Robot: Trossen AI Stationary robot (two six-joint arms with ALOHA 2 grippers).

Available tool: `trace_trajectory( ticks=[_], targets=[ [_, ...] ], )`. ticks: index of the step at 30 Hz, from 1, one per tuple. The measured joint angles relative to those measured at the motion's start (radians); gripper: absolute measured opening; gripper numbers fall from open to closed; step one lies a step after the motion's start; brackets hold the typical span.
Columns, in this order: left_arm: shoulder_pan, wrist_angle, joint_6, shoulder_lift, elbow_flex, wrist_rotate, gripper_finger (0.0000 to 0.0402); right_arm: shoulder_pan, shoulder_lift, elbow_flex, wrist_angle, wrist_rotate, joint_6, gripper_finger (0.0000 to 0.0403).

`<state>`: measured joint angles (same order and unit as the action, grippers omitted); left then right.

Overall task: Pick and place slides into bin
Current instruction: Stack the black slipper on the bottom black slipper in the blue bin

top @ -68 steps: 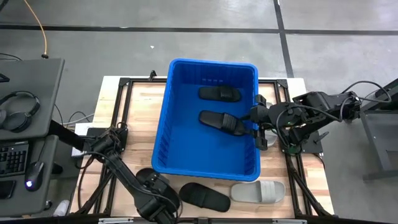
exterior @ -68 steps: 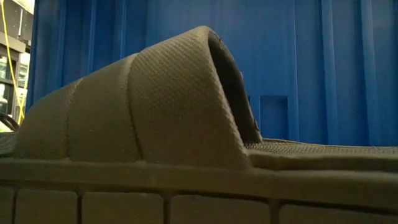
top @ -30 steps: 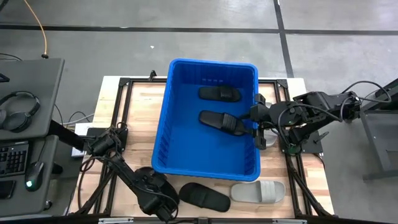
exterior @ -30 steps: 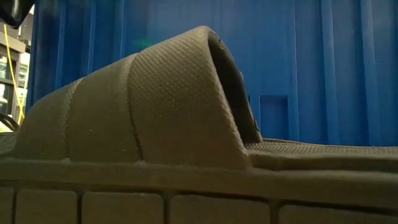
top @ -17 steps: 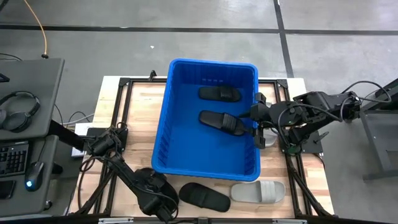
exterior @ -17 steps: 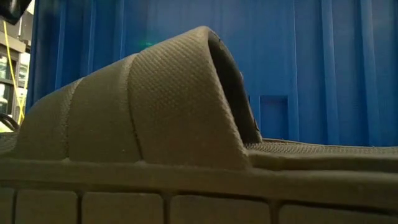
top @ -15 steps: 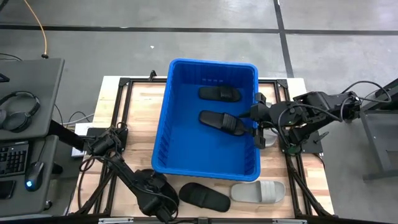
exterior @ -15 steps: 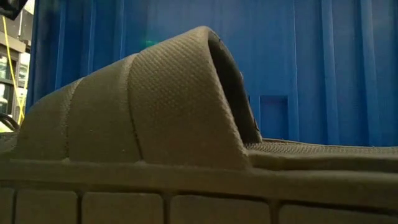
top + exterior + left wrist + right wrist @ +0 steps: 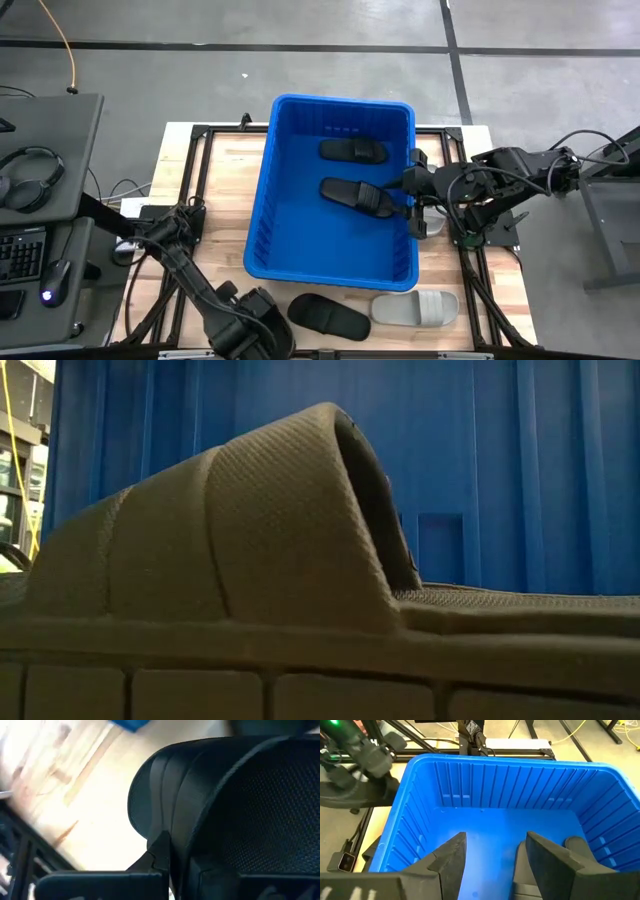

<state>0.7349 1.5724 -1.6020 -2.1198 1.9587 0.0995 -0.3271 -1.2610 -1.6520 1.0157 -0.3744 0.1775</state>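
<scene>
1. The blue bin [image 9: 335, 190] sits mid-table and holds two black slides: one [image 9: 353, 151] near its far wall, another [image 9: 357, 195] toward its right wall.
2. The right gripper [image 9: 408, 192] hangs over the bin's right rim, fingers [image 9: 451, 860] spread apart, gripping nothing; the second slide lies just below it.
3. The left gripper [image 9: 262, 318] is at the table's near edge, clamped shut on a black slide [image 9: 240, 815] outside the bin.
4. A further black slide [image 9: 328, 316] and a light grey slide [image 9: 415, 306] lie side by side on the table [image 9: 225, 170], just beside the bin's near wall.
</scene>
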Motion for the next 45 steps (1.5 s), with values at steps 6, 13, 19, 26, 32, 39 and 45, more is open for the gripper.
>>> trace_trajectory(
  ticks=[6,13,19,26,32,39,45],
  targets=[
    [0.013,-0.001,0.001,-0.001,0.175,0.02,0.0004,0.0,0.0,0.0,-0.012,0.007,-0.011,0.0195],
    [0.043,-0.037,0.024,0.018,0.395,0.104,0.0004,0.0,0.0,0.0,-0.034,0.096,-0.03,0.0195],
    [0.066,-0.133,0.0,0.127,0.382,0.198,0.0003,0.002,0.0,-0.003,-0.096,0.274,-0.071,0.0195],
    [0.063,-0.202,0.116,0.219,0.397,0.42,0.0003,0.023,0.0,-0.003,-0.189,0.521,-0.052,0.0195],
    [0.022,-0.249,0.383,0.283,0.396,0.617,0.0002,0.049,0.0,-0.003,-0.306,0.655,-0.043,0.0195],
    [-0.054,-0.292,0.773,0.354,0.397,0.676,0.0003,0.101,0.0,-0.003,-0.424,0.755,0.016,0.0206],
    [-0.132,-0.422,1.143,0.398,0.397,0.563,0.0003,0.13,-0.004,-0.003,-0.524,0.792,0.063,0.0249]
  ],
)
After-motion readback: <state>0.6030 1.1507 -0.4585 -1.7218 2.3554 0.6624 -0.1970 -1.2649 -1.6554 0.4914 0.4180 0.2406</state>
